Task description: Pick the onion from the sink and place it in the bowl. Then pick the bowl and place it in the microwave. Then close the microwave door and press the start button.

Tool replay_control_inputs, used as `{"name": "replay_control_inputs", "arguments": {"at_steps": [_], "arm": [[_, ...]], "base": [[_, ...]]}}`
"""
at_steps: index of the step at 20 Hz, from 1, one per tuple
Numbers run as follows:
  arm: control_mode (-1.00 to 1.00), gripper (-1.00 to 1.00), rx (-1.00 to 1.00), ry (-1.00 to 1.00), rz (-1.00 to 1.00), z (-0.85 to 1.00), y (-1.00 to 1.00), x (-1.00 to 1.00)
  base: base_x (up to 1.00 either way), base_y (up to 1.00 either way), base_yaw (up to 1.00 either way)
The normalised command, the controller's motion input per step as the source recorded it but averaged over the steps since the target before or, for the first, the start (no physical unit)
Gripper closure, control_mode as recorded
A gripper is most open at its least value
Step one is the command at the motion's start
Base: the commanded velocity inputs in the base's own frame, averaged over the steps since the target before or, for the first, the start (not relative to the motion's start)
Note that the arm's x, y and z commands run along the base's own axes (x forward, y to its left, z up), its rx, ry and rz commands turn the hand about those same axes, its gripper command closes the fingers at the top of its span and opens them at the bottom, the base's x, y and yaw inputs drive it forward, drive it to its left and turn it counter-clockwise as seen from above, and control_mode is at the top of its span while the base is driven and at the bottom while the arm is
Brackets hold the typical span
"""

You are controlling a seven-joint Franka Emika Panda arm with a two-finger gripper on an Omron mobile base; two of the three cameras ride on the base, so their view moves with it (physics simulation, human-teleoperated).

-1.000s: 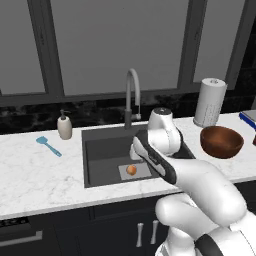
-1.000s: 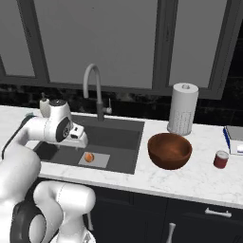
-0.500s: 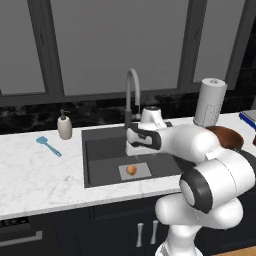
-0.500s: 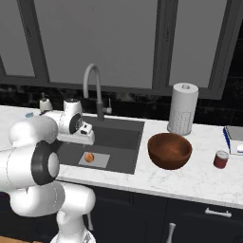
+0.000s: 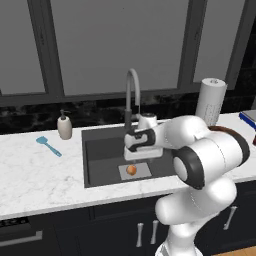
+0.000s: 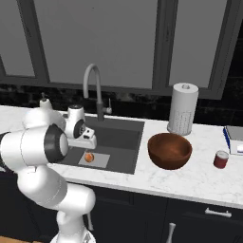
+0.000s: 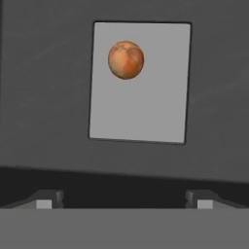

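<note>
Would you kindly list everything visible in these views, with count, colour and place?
onion: one, orange-tan, on the drain plate in the sink
drain plate: one, light grey, on the sink floor
sink: one, dark grey, set in the counter
faucet: one, grey, behind the sink
bowl: one, reddish-brown, on the counter right of the sink
paper towel roll: one, white, behind the bowl
can: one, red, right of the bowl
soap bottle: one, beige, left of the sink
spatula: one, blue, left counter
counter: one, white marble
gripper: one, dark fingertips, open, above the sink
</note>
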Motion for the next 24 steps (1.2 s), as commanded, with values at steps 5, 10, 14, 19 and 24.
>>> {"name": "replay_control_inputs", "arguments": {"at_steps": [5, 10, 14, 19, 24], "arm": [[-1.0, -1.0, 0.0, -0.01, 0.0, -0.28, 0.0, 0.01], [-1.0, -1.0, 0.0, -0.01, 0.0, -0.33, 0.01, 0.04], [-1.0, -1.0, 0.0, 0.0, 0.0, -0.24, 0.0, 0.22], [-1.0, -1.0, 0.0, 0.0, 0.0, -0.22, 0.0, 0.38], [-1.0, -1.0, 0.0, -0.01, 0.0, -0.23, 0.08, 0.29]], "base": [[0.0, 0.0, 0.0], [0.0, 0.0, 0.0], [0.0, 0.0, 0.0], [0.0, 0.0, 0.0], [0.0, 0.0, 0.0]]}}
